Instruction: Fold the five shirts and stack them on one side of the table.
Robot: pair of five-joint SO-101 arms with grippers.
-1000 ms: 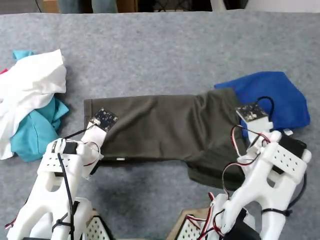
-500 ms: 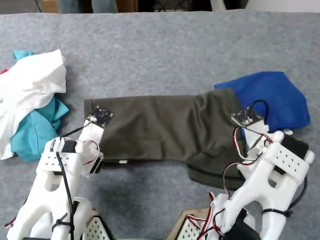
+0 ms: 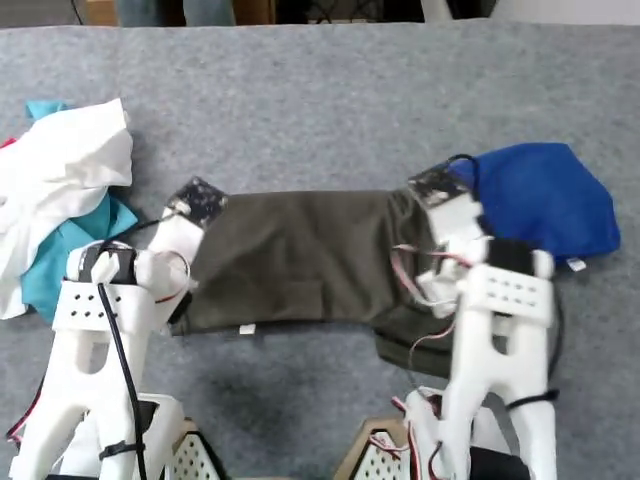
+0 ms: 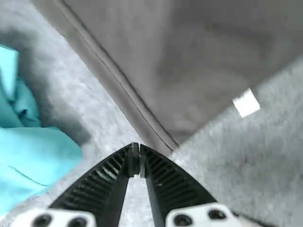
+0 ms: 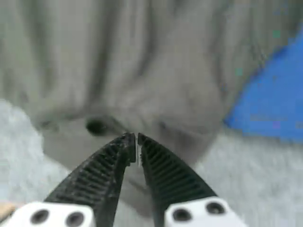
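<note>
**High view.** An olive shirt (image 3: 300, 255) lies flattened across the middle of the grey table (image 3: 320, 100). Its right end touches a blue shirt (image 3: 545, 200), which rests as a compact bundle at the right. At the far left, a white shirt (image 3: 60, 160) lies crumpled over a teal shirt (image 3: 65, 270), with a sliver of red cloth (image 3: 5, 143) at the table's edge. The left arm (image 3: 100, 320) stands at the olive shirt's left end and the right arm (image 3: 500, 320) at its right end.

**Left wrist view.** The left gripper (image 4: 136, 158) is closed tip to tip at the olive shirt's hem. We cannot tell whether it pinches cloth.

**Right wrist view.** The right gripper (image 5: 133, 142) is likewise closed, over rumpled olive cloth. Here too we cannot tell whether it holds any.

**Progress.** We judge the blue shirt possibly finished and the olive shirt mid-fold. The left heap is unfolded, and no stack is built yet.
</note>
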